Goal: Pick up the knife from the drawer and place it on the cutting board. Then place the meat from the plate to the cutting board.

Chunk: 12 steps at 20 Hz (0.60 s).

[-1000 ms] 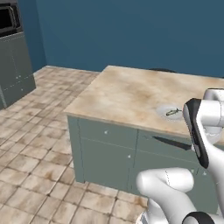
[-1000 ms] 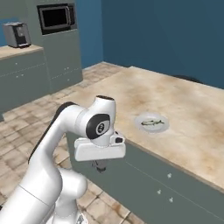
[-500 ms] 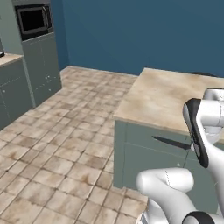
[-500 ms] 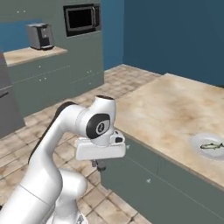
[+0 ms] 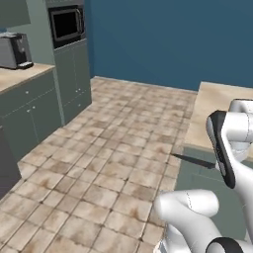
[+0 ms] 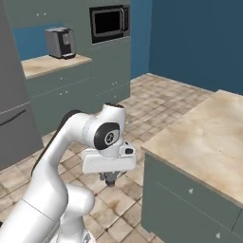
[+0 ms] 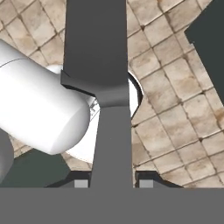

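My gripper [image 7: 113,183] is shut on the knife [image 7: 98,52], whose dark grey blade runs straight up from between the fingertips over the tiled floor. In the left base view the knife's pointed tip [image 5: 190,160] sticks out to the left from behind my forearm, beside the island's front. In the right base view the gripper [image 6: 110,179] hangs under the hand and points down at the floor, left of the island. The cutting board, the meat, the plate and the drawer are out of view.
The beige-topped island [image 6: 209,137] with grey-green cabinet fronts stands on my right [image 5: 217,108]. Across the tiled floor [image 5: 113,163] is a wall of cabinets with a microwave [image 6: 109,21] and a side counter [image 5: 22,74] carrying a coffee machine [image 6: 59,42].
The whole picture has swung: the base has turned, so the island slid to the right edge and the plate with the meat left the views. The arm keeps its pose and its grip on the knife.
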Motion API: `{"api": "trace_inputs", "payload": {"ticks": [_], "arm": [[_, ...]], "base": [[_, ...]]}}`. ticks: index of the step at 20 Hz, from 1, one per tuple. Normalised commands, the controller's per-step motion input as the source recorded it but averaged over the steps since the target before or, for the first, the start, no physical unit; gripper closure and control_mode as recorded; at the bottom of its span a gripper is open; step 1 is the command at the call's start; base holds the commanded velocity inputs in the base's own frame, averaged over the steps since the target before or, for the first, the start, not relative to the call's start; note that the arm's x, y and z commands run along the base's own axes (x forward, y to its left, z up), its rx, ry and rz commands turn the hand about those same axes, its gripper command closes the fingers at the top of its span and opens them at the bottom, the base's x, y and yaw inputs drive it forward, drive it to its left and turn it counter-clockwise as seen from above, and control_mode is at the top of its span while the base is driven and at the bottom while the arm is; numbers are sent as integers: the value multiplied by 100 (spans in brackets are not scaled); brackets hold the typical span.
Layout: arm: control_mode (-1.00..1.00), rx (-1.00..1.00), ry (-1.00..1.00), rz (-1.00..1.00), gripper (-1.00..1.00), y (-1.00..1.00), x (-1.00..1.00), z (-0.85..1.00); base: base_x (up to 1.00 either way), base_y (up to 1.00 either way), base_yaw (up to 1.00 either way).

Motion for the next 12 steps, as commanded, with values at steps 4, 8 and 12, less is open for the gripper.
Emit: {"api": "trace_inputs", "payload": {"ticks": [4,8,12], "arm": [[100,0,0,0,100,0,0,0],[100,0,0,0,100,0,0,0],[100,0,0,0,100,0,0,0]], "base": [[52,100,0],[56,90,0],[56,66,-2]]}}
